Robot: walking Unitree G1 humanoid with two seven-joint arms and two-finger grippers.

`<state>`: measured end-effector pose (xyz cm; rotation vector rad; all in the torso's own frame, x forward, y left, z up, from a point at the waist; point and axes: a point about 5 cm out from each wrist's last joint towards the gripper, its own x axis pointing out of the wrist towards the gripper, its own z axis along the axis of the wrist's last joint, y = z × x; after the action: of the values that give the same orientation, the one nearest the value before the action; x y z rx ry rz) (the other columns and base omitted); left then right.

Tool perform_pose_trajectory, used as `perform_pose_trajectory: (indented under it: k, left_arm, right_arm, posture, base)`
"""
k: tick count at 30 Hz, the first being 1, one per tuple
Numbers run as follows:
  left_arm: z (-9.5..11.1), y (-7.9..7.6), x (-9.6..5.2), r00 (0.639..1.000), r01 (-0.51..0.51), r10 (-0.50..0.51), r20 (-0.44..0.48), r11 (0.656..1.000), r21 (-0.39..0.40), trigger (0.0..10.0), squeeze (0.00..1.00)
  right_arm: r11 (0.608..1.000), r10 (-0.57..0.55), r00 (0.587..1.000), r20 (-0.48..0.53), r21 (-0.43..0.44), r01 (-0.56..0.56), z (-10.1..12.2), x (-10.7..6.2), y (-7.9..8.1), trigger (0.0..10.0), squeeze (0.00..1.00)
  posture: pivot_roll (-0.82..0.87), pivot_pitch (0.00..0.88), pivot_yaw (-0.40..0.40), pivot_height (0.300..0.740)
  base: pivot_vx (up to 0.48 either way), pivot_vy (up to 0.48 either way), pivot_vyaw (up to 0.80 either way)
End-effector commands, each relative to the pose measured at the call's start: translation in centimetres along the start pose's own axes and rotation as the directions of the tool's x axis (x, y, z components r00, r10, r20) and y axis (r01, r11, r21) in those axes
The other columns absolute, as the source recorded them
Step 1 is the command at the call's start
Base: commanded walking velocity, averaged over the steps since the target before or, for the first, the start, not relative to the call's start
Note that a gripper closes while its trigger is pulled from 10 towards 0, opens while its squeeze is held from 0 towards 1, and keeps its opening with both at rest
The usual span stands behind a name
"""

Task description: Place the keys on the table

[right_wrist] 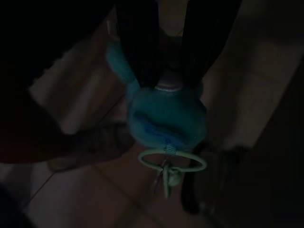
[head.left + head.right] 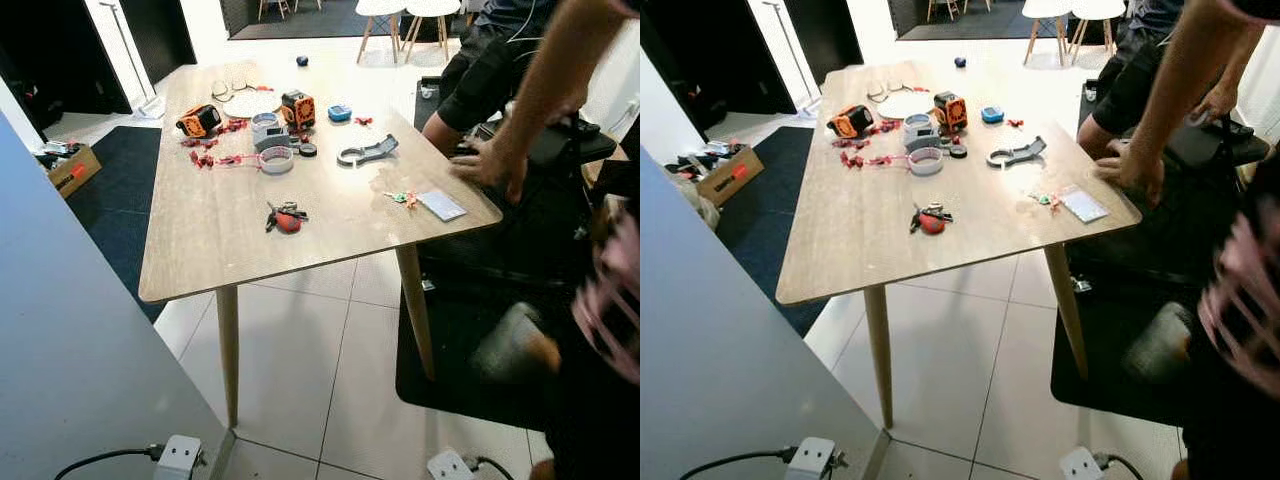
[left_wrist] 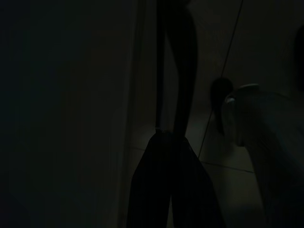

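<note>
Hanging in deep shade, left gripper (image 3: pixel 168 137) barely readable: finger state impossible to tell. Equally dim at right gripper (image 1: pixel 173 61), yet fingers (image 1: pixel 142 47) visibly clamped on blue plush keyring (image 1: pixel 166 114), pale ring and keys dangling beyond the fingertips over floor tiles. Ahead at 12 o'clock, wooden table (image 2: pixel 210 240) with red key bunch (image 2: pixel 286 216); person's hand (image 2: pixel 490 165) at 2 o'clock edge.

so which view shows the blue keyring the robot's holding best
The right wrist view: the right gripper is shut on the blue keyring, a soft blue fob with a pale ring hanging below it, above the floor. It's dim but close. The two eye views show the table instead.
</note>
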<state>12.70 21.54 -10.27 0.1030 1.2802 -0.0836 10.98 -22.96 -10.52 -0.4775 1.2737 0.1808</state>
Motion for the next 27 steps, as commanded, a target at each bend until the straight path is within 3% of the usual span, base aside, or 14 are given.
perform_pose_trajectory:
  k: [1, 17, 27]
  left_arm:
    - [-0.4, 0.7, -0.1, 1.0, -0.015, 0.015, -0.01, 1.0, 0.015, 10.0, 0.0]
    - [-0.4, 0.5, -0.1, 1.0, -0.007, 0.007, -0.009, 1.0, 0.023, 10.0, 0.0]
    - [-0.3, 0.4, -0.1, 1.0, 0.01, -0.01, -0.006, 1.0, 0.025, 10.0, 0.0]
  right_arm:
    - [0.999, 0.032, 0.999, 0.005, -0.01, -0.032, -0.2, 0.0, 0.6, 10.0, 0.0]
    - [0.998, 0.057, 0.998, 0.036, -0.024, -0.056, 1.7, 0.2, 2.3, 10.0, 0.0]
    - [0.998, 0.058, 0.998, 0.035, -0.025, -0.057, 1.8, 0.2, 2.5, 10.0, 0.0]
  posture:
    - [-0.09, 0.022, 0.108, 0.74]
    - [-0.09, 0.021, 0.1, 0.74]
    - [-0.09, 0.022, 0.098, 0.74]
  base:
    - [0.0, 0.0, 0.0]
    - [0.0, 0.0, 0.0]
    - [0.0, 0.0, 0.0]
